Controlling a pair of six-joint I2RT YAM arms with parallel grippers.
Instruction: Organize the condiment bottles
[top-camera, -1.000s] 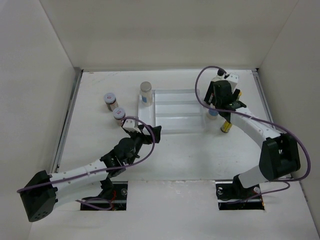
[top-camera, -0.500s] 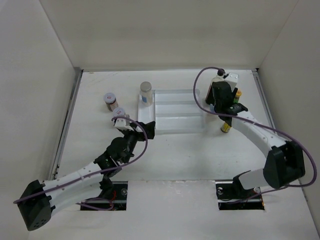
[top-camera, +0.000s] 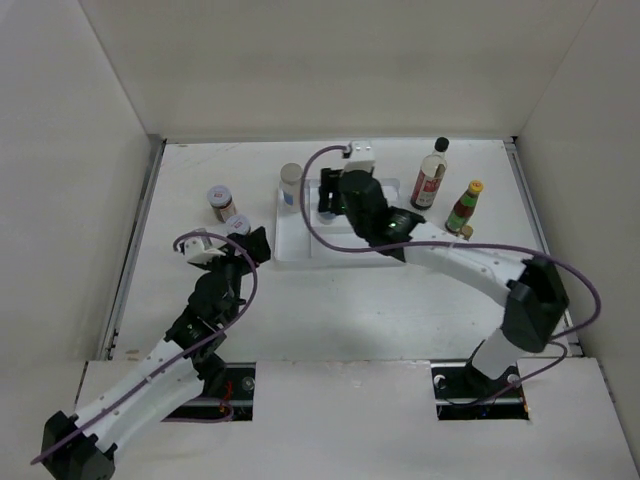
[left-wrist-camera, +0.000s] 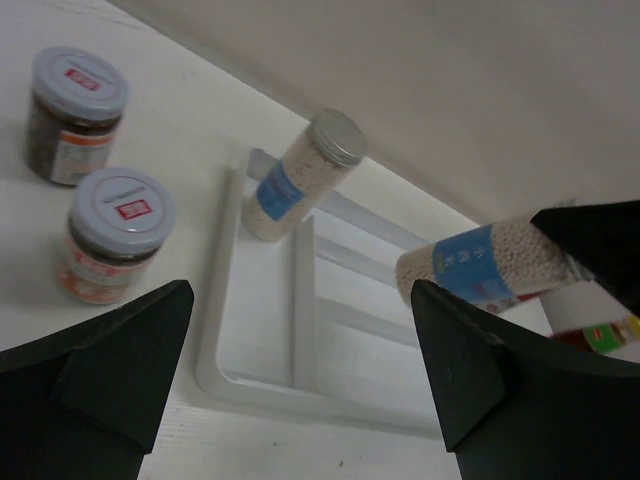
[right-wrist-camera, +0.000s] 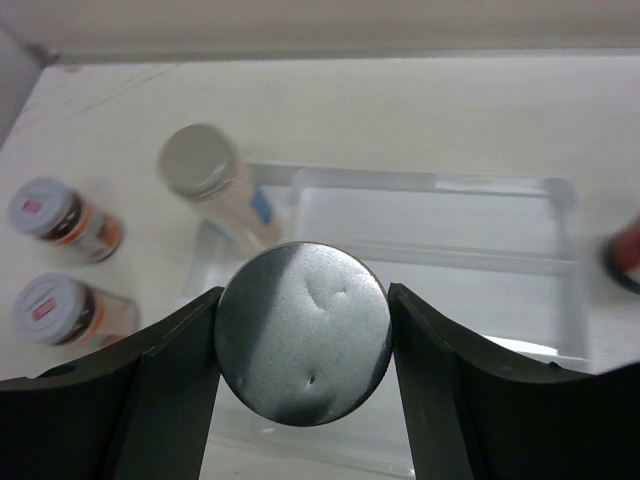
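Right tool (top-camera: 330, 200) is clamped on a grey-lidded shaker (left-wrist-camera: 478, 270). Its blue label is too blurred to read, and it hangs over the left end of the clear, ribbed tray (top-camera: 300, 248). A second shaker (top-camera: 291, 184) stands at the tray's upper-left corner, so it's tight there. My left tool (left-wrist-camera: 300, 292) is spread wide, holding nothing, near two squat jars (left-wrist-camera: 115, 235) with red-marked lids. There's open desk (top-camera: 340, 300) below the tray. The tall bottles (top-camera: 431, 172) stand at upper right.
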